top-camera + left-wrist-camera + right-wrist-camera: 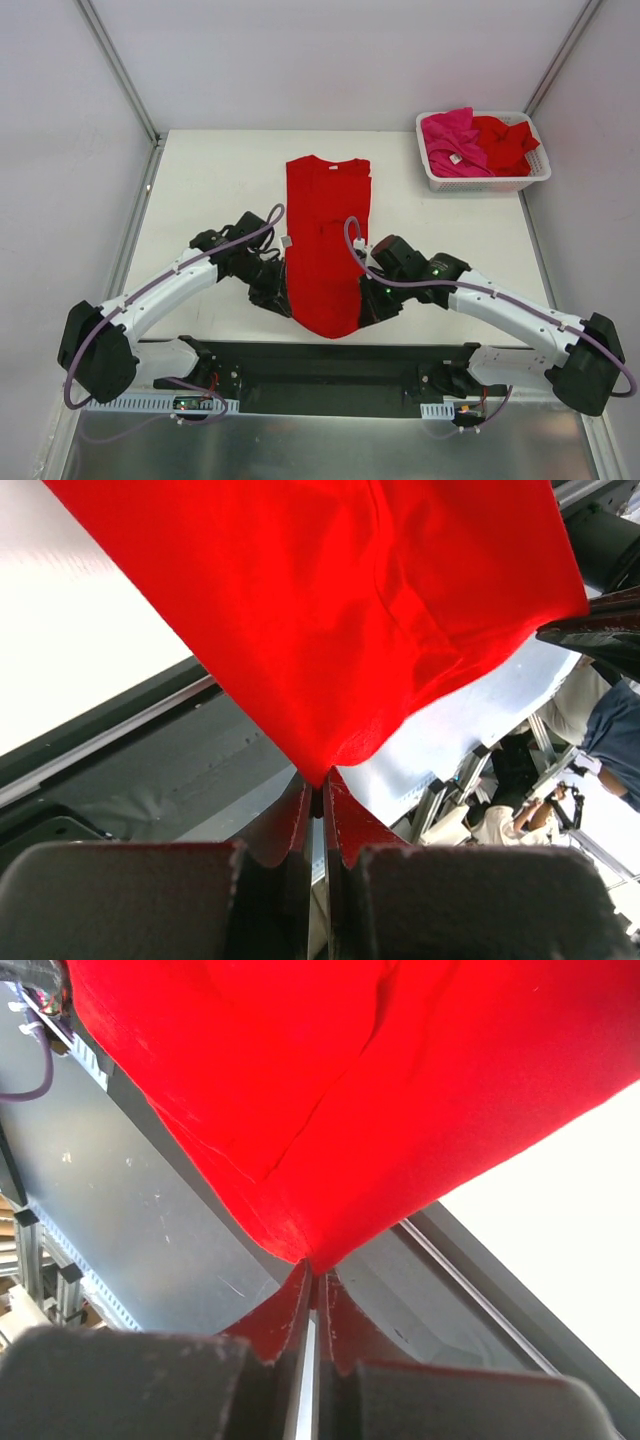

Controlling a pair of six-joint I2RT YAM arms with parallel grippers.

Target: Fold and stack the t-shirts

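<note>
- I had both arms bent inward and low over the worktop (pixel 210 180). The left tool (pixel 277 292) and right tool (pixel 368 300) sat at the near corners of the long red shirt (pixel 325 240).
- The wrist cameras showed what the overhead view hid: the left tool (pixel 318 788) and right tool (pixel 313 1270) were each clenched on a pinched corner of red cloth.
- The shirt's far end lay flat on the worktop, with the collar away from the arms.
- The white basket (pixel 480 184) at the far right held a pink shirt (pixel 450 140) and a second red shirt (pixel 505 142).
</note>
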